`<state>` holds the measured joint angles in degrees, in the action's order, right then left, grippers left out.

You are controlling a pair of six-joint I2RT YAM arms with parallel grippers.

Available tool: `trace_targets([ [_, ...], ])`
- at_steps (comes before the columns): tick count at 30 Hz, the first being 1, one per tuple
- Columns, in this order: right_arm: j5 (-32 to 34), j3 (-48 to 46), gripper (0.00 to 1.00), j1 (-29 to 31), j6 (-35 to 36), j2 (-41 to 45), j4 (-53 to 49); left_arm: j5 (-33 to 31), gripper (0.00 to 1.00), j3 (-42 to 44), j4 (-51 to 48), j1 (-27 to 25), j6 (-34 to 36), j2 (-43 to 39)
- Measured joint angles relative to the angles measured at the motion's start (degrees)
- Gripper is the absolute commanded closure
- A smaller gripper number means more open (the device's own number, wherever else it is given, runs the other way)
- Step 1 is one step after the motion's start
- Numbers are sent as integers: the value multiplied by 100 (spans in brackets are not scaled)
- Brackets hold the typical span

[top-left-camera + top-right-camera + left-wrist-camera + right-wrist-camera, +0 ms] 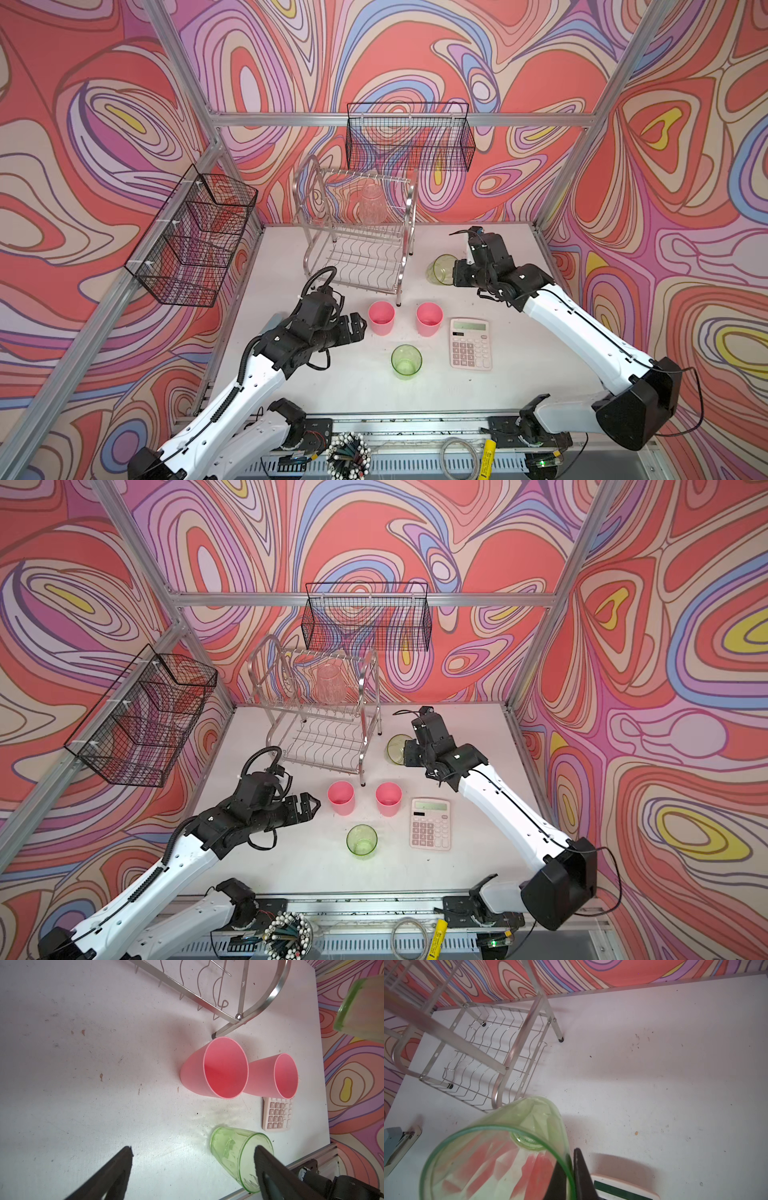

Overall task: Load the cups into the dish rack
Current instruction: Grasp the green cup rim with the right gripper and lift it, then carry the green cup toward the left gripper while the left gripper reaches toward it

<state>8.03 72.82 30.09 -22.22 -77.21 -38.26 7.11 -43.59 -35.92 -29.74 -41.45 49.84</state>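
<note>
Count taken in a top view.

Cups, five in all:
- Opaque pink, two: the left pink cup (381, 318) and the right pink cup (429, 318).
- Translucent green, two: the front green cup (406, 361) and the rear green cup (442, 269).
- Clear ribbed, one: the clear cup (372, 204).

Other items:
- Dish rack (405, 249): one, silver, two tiers.
- Black mesh baskets, two: the back basket (409, 137) and the side basket (195, 237).
- Calculator (471, 344): one.
- Counter (526, 250): one.
- Grippers, two: the left gripper (362, 326) and the right gripper (570, 1159).
</note>
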Motion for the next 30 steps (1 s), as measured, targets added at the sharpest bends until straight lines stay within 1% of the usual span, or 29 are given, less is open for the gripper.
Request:
trace_targets([
  [2, -42, -103, 100, 146, 57, 28, 107, -17, 0, 7, -9, -2, -87, -81],
  [5, -179, -284, 100, 286, 118, 31, 310, -79, 0, 15, -33, -26, -240, -214],
  [16, -787, -905, 100, 560, 203, 72, 1180, -378, 0, 149, -219, -35, -916, -706],
  [23, -1045, -1198, 100, 728, 245, 254, 1788, -540, 0, 149, -229, -35, -1482, -800],
  [30, -1143, -1613, 100, 885, 319, 605, 2341, -595, 2, 149, -170, -35, -2120, -793],
])
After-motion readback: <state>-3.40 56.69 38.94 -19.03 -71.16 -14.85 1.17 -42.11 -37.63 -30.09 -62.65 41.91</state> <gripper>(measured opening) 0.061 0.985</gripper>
